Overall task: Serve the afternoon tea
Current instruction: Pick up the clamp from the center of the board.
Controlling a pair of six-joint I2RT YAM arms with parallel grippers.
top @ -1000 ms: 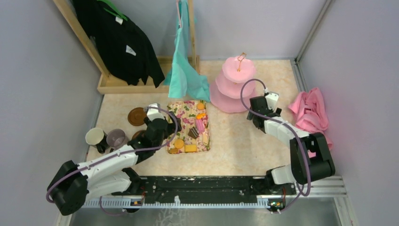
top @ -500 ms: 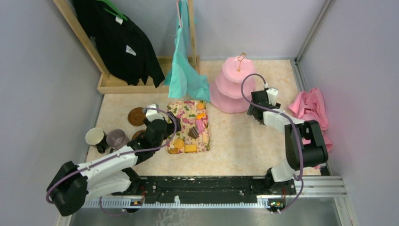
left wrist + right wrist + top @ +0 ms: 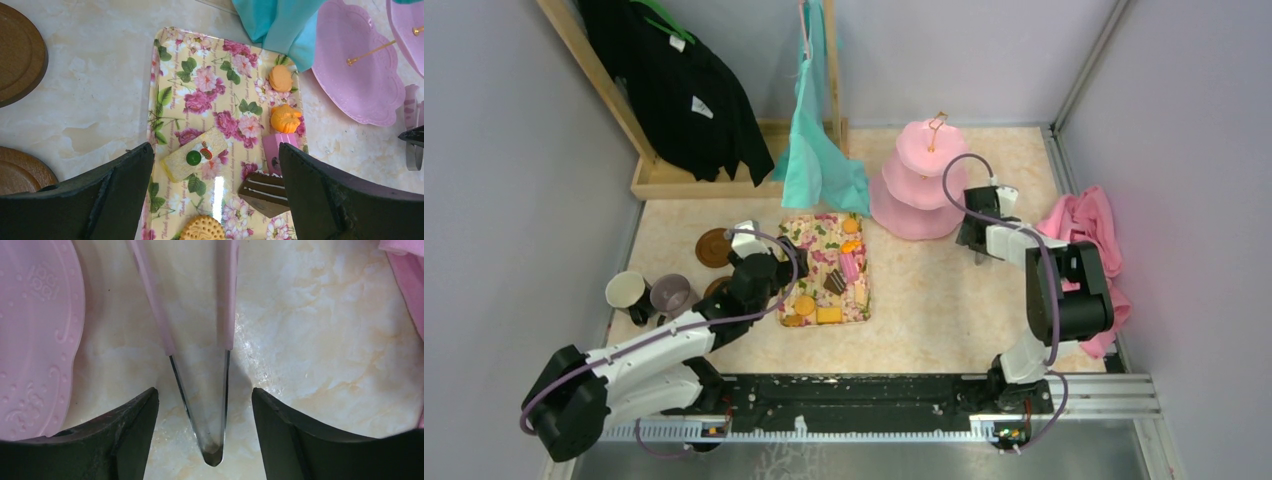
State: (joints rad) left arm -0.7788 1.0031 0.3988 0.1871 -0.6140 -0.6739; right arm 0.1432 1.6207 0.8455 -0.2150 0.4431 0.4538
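Note:
The snacks lie on a floral tray (image 3: 824,240). Below my left gripper (image 3: 215,155), which is open, I see a yellow cake (image 3: 195,153), a brown cake slice (image 3: 265,190), a pink piece (image 3: 277,147), an orange pumpkin (image 3: 285,118) and biscuits. The pink three-tier stand (image 3: 919,180) is at the back right. My right gripper (image 3: 204,392) is low over the table beside the stand. It is open, its jaws on either side of the metal end of pink-armed tongs (image 3: 227,300) without touching them. A cream mug (image 3: 627,291), a mauve mug (image 3: 670,295) and a brown saucer (image 3: 715,247) stand at the left.
A second saucer (image 3: 20,172) is partly under my left arm. A pink cloth (image 3: 1084,235) lies against the right wall. A teal garment (image 3: 819,165) and a black one (image 3: 684,90) hang on a wooden rack at the back.
My right gripper has moved down a little, alongside the stand's base. The left arm has barely shifted.

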